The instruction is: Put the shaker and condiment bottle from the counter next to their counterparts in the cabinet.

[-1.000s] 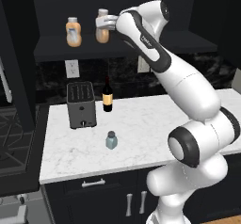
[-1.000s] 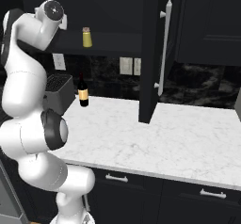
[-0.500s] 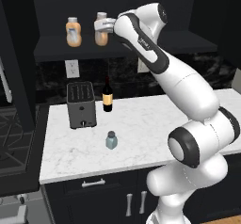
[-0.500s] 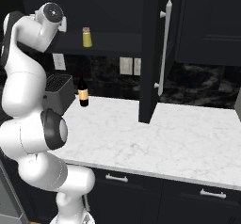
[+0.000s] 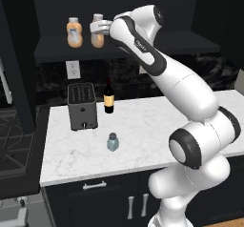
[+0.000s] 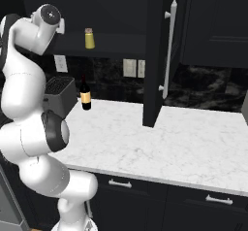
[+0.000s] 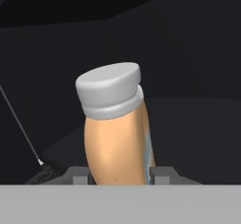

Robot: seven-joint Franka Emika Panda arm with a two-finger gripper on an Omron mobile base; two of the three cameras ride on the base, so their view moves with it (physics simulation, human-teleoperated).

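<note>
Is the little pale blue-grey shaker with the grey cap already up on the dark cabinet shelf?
No, the pale blue-grey shaker stands on the white marble counter, in front of the dark toaster.

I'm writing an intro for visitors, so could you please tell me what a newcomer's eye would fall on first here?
First, the big white arm reaching up to the dark cabinet, its pincer shut on an orange condiment bottle beside a matching orange bottle on the shelf. Next, the small blue-grey shaker alone on the marble counter, before a toaster and wine bottle.
</note>
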